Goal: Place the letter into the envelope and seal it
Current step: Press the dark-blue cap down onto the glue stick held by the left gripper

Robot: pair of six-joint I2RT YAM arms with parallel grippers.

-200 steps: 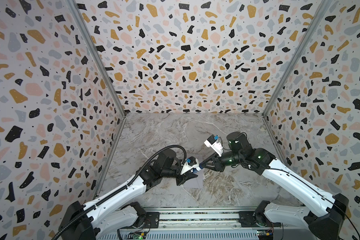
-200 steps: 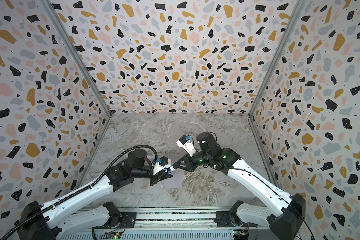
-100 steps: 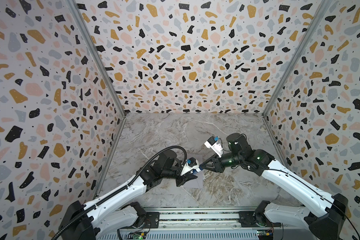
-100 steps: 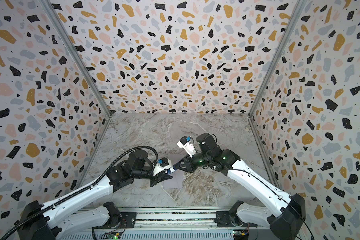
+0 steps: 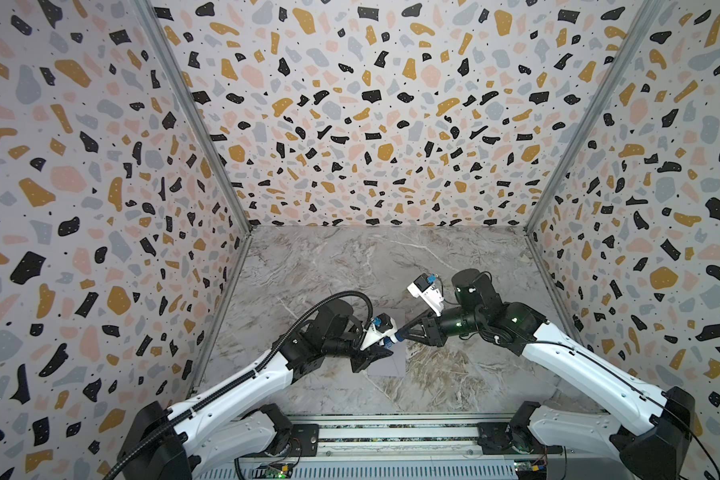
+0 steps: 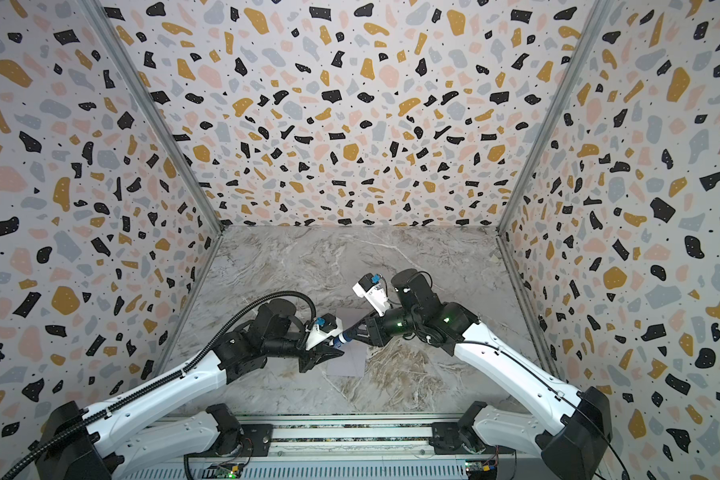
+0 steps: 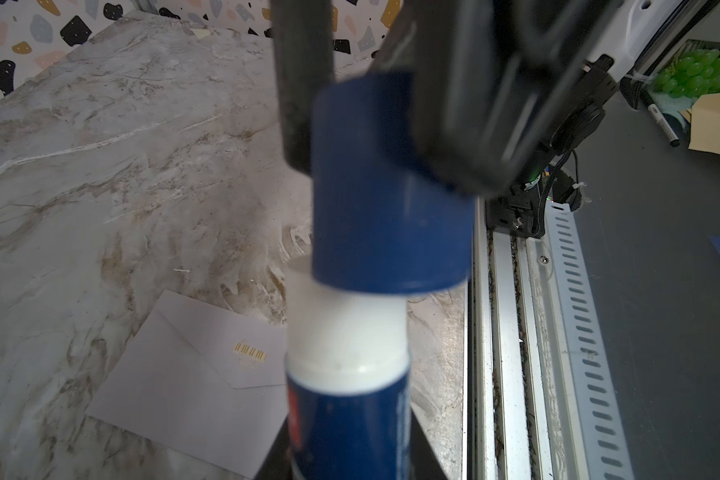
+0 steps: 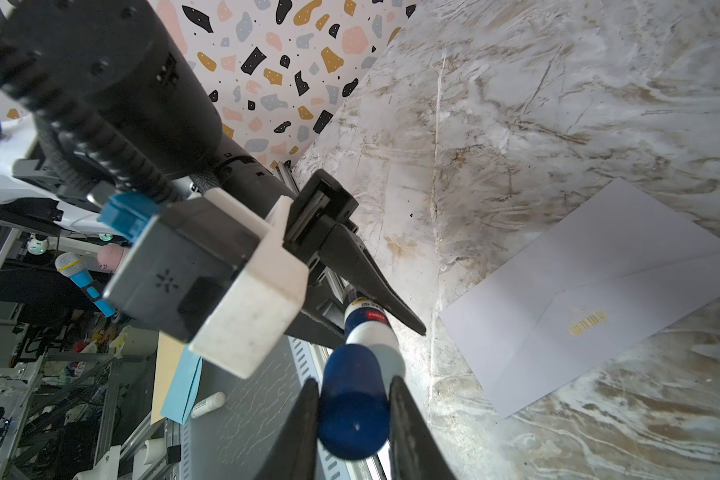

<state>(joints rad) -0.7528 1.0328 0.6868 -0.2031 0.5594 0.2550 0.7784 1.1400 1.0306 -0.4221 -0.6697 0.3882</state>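
Glue stick point(image 7: 346, 419) body sat clamped in left jaws, its blue cap point(image 8: 352, 405) pinched in right jaws, presumably so I could pull one against the other. Envelope point(image 8: 591, 299) lay flat on table point(image 8: 516, 104) beneath both jaws, flap down; letter not visible.

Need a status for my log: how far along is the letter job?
Looks done: no letter showing; the envelope lies flat, flap down. In hand: the left gripper grips the glue stick, the right gripper its cap, off the stick. Left: whether the flap is stuck, I cannot tell.
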